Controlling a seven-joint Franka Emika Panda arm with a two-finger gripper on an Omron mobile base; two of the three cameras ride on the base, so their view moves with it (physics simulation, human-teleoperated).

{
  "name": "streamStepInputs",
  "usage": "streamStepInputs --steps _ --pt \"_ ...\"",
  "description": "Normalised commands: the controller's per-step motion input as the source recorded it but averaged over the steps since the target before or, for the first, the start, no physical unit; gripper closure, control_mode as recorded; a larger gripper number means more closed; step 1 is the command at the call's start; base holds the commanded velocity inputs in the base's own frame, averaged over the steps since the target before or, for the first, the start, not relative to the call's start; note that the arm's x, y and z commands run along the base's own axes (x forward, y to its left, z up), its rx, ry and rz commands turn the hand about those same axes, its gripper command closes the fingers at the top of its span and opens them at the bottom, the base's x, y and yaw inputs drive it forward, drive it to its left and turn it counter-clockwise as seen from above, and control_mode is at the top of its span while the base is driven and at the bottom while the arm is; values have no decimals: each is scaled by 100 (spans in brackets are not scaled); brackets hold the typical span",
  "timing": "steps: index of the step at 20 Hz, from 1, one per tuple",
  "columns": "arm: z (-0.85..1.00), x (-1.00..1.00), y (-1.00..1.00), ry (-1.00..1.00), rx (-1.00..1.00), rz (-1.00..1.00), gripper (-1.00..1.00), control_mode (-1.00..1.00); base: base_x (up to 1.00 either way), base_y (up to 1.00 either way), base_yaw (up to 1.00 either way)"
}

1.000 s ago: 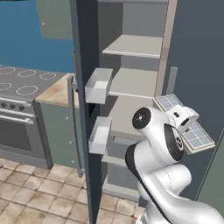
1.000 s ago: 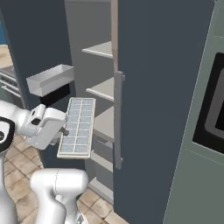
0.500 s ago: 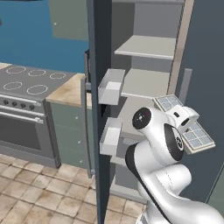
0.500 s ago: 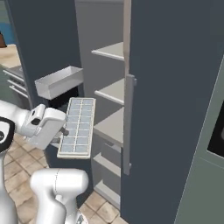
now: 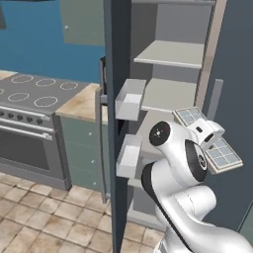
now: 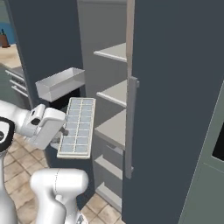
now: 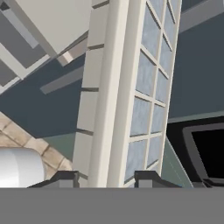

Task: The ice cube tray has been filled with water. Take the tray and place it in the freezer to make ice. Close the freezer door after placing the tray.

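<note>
- The room is a kitchen with a tan tiled floor (image 5: pixel 34 217) and a blue wall (image 5: pixel 34 44).
- A stove (image 5: pixel 29 94) with ring burners sits well off to the claw's left; a tan surface (image 5: pixel 81 101) lies between it and the fridge.
- The freezer (image 5: pixel 168 74) stands open ahead of the claw, its light grey shelves (image 6: pixel 114 92) stacked one above another.
- The freezer door (image 5: pixel 116 59) is swung out to the claw's left, edge-on in the left base view, with two white bins (image 5: pixel 129 99) on its inner face.
- The twin door (image 6: pixel 175 87) is shut just right of the claw, a grey bar handle (image 6: pixel 130 127) along its near edge.
- The claw (image 6: pixel 63 131) is closed on the tray (image 6: pixel 77 127), gripping one long edge; in the hand view the two fingertips (image 7: pixel 148 178) sit on either side of that edge.
- The tray is held in the air in front of the freezer opening, outside it, touching no shelf.
- It reaches from the claw toward the shelves, roughly level with a slight tilt, its water-filled cells facing up.
- It hangs at about the height of the middle shelves, near the lower door bin.
</note>
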Motion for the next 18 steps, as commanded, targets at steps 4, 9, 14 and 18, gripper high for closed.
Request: streamStepInputs --steps 4,9,14,18 --pt "0 0 0 0 0 0 100 100 48 0 0" --pt "0 0 0 0 0 0 100 100 49 1 0" --pt "0 0 0 0 0 0 100 100 30 18 0" --pt "0 0 0 0 0 0 100 100 24 22 0"
